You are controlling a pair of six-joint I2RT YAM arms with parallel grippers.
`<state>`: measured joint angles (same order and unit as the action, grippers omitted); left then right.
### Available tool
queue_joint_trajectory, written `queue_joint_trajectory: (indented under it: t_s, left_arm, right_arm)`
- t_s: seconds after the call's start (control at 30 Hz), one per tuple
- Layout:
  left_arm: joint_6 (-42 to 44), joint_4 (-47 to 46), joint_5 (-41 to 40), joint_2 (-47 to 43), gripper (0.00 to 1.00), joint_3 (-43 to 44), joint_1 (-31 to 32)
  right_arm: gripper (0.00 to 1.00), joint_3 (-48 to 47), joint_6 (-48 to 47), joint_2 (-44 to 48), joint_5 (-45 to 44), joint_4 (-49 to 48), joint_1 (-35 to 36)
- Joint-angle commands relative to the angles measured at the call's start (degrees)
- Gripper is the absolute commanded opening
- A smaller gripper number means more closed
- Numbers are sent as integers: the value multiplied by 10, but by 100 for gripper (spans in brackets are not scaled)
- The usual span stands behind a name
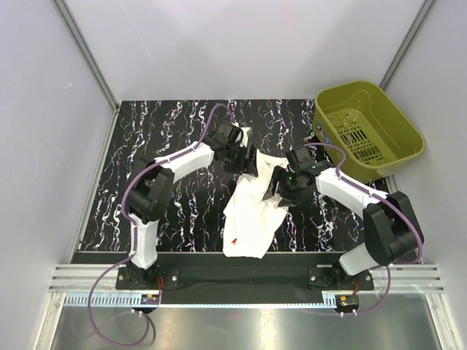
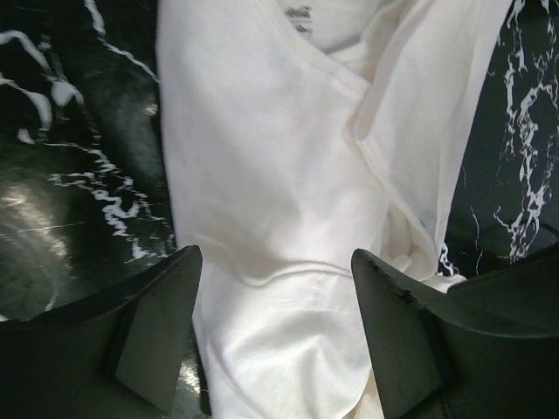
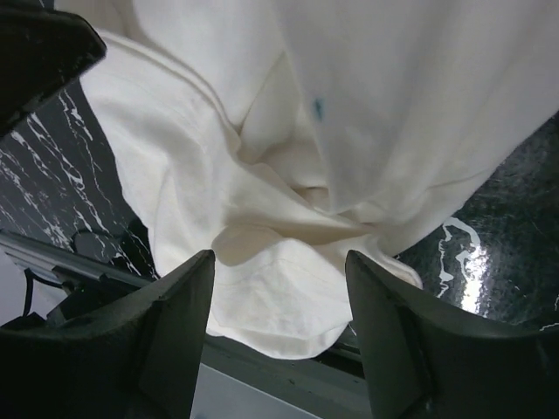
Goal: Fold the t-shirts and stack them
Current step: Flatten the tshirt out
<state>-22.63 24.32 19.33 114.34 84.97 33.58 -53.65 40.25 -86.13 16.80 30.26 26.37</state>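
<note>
One crumpled white t-shirt [image 1: 252, 211] lies bunched in a long strip from the table's middle to its front edge. It has a small red mark near its front end. My left gripper [image 1: 243, 157] hovers over the shirt's far end, open, with cloth [image 2: 271, 183] showing between and below its fingers [image 2: 162, 323]. My right gripper [image 1: 287, 187] is at the shirt's right side, open, above a folded lump of cloth [image 3: 288, 262]. Neither gripper pinches the fabric. No second shirt shows.
An olive-green plastic basket [image 1: 398, 117] stands at the back right corner, tilted over the table's edge. The black marbled tabletop [image 1: 160, 131] shows to the left and behind. The shirt's near end reaches the front rail [image 1: 197, 271]. Grey walls enclose the table.
</note>
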Motion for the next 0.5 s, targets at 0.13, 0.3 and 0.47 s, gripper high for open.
queue_joint_trajectory:
  t_s: [0.13,0.3,0.47]
  left_arm:
    - [-11,-10,39,13,60,-8,18]
    - [-7,-15,20,-15,52,-53,18]
    - [11,12,0,-44,0,-53,18]
  right_arm:
    - [70,-41,-38,-20,-124,25,-6]
    - [66,-94,-60,-70,-165,50,-18]
    - [58,-110,-72,-111,-196,31,-26]
